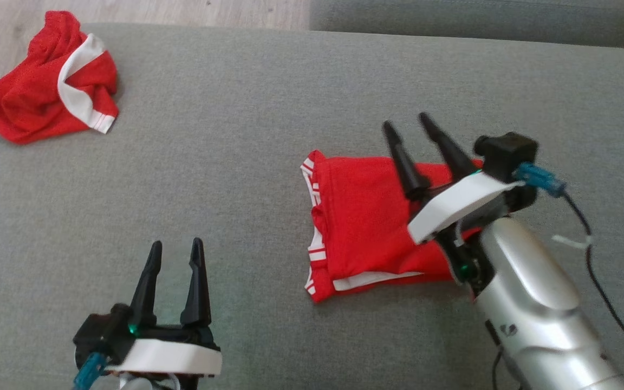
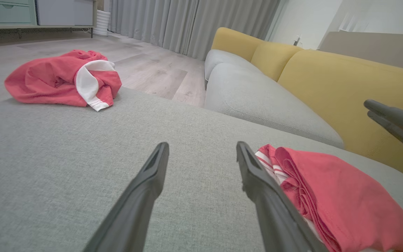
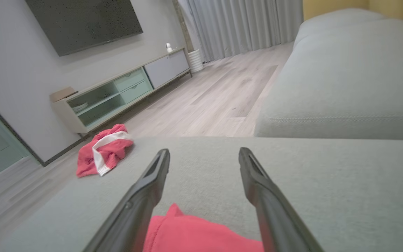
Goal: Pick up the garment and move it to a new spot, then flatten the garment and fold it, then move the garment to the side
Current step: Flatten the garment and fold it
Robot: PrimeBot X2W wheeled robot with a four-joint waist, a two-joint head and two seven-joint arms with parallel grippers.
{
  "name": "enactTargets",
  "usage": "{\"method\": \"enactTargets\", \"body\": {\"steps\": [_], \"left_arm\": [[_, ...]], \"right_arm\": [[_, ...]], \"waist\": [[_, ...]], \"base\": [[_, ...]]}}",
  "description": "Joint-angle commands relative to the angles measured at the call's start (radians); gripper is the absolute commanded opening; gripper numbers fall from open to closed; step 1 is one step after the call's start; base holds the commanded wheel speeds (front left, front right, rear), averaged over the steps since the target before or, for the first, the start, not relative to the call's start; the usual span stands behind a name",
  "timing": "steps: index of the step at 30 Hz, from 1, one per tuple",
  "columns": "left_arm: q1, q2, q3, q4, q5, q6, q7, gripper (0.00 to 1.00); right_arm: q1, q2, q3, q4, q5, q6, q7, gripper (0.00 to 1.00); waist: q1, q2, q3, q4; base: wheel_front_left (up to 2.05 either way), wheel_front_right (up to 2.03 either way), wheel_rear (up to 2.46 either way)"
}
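Cushion (image 1: 225, 179) spreads open ahead of the released left jaws. Folded garment (image 1: 361, 227) lies under the released right jaws. Crumpled garment (image 1: 46, 103) sits at the corner edge, far ahead-left of the left jaws.

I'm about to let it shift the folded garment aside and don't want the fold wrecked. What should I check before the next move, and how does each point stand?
1. Folded garment lies folded and flat on the cushion: ok.
2. Right gripper is open above the garment's right part, holding nothing: ok.
3. Left gripper is open and apart from the garment: ok.
4. Crumpled garment sits at the far left corner, well apart from the folded one: ok.
5. Bare cushion shows left of the folded garment for setting it down: ok.
6. Right gripper touching the cloth: cannot tell.
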Motion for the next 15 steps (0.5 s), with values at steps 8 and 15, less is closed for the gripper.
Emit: {"method": "enactTargets", "body": {"steps": [8, 15], "left_arm": [[-0.053, 0.001, 0.016, -0.022, 0.020, 0.006, -0.009, 1.00], [-0.062, -0.003, 0.015, 0.001, 0.020, 0.021, -0.004, 1.00]], "right_arm": [[0.060, 0.014, -0.162, -0.123, -0.147, 0.007, -0.035, 1.00], [0.216, 0.014, -0.279, -0.237, -0.237, 0.007, -0.031, 1.00]], "waist": [[0.0000, 0.0000, -0.020, -0.028], [0.0000, 0.0000, -0.056, -0.054]], "base": [[0.00, 0.00, 0.00], [0.00, 0.00, 0.00]]}}
